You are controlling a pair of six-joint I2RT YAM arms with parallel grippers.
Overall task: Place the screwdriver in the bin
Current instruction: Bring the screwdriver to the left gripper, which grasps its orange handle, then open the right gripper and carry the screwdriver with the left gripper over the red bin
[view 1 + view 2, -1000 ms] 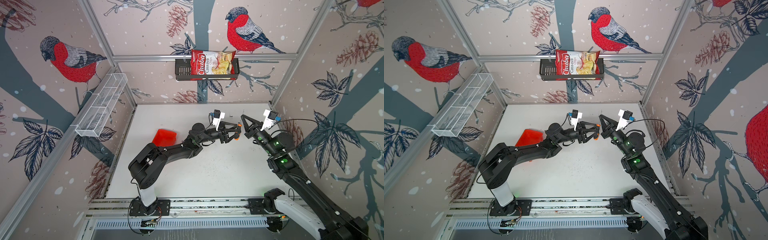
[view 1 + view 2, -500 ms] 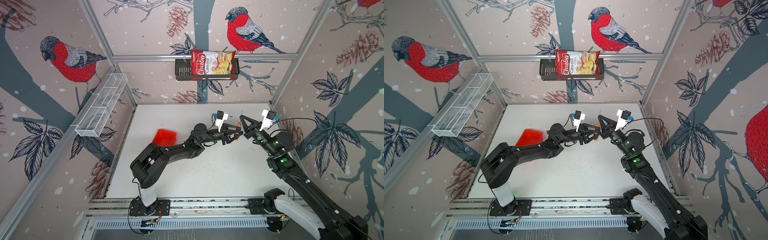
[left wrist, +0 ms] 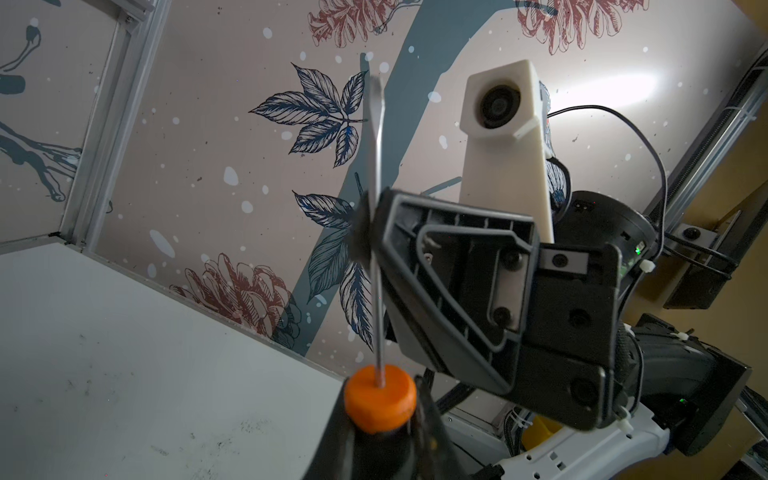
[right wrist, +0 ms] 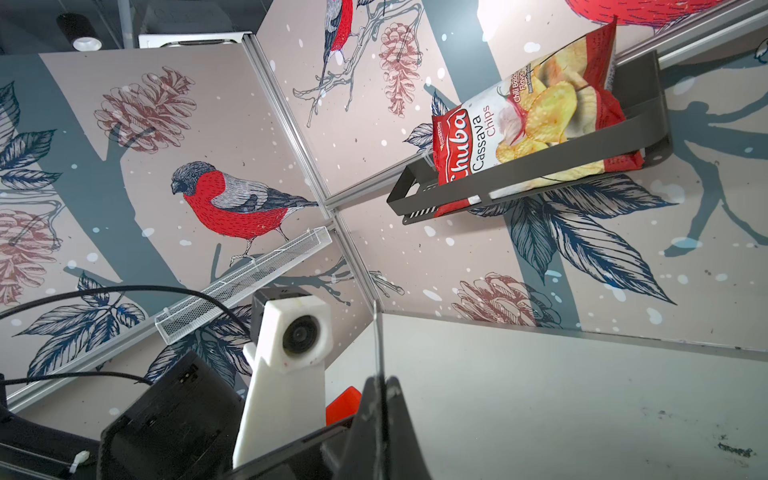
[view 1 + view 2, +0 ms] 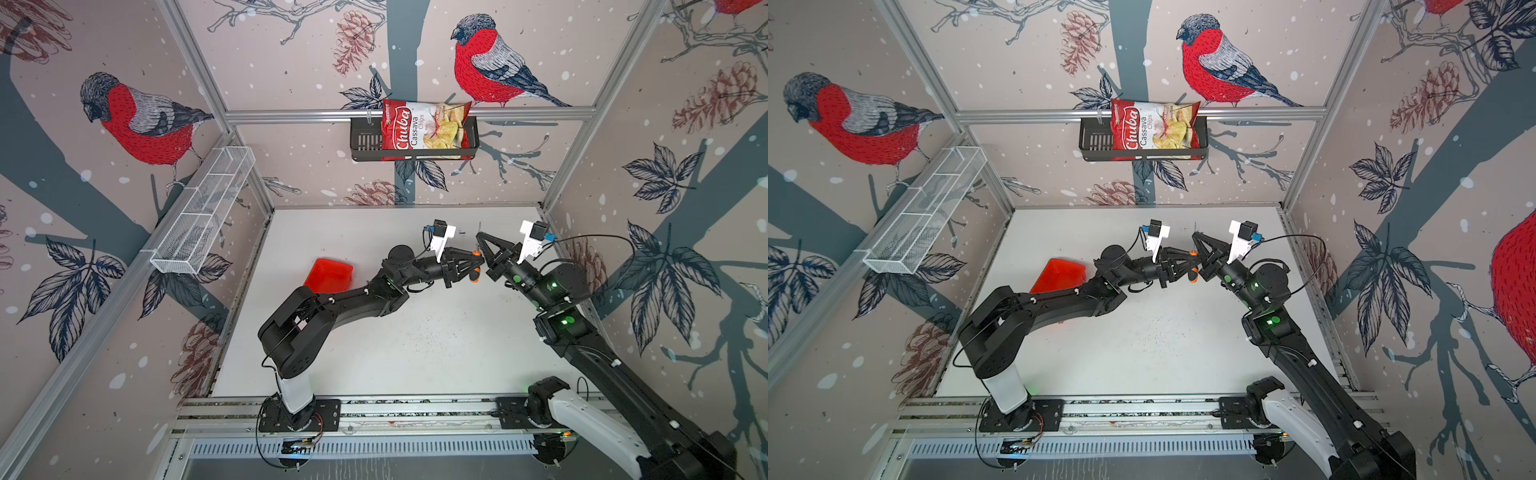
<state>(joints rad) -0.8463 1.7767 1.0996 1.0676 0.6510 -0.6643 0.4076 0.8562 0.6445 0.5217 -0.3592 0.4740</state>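
The screwdriver [image 3: 377, 266] hangs in mid-air between the two arms, held at both ends. A second ago the left gripper [image 5: 478, 262] stood open around the black-and-orange handle; its jaws have now closed on that handle. The right gripper [image 3: 372, 232] stays clamped on the thin shaft just above — so the tool is momentarily shared. This looks like a handover: once the right lets go, the left can carry it off. The bin [image 5: 330, 275] lies on the table [image 5: 415, 353] well behind the left gripper, back along its own arm — empty as far as can be seen.
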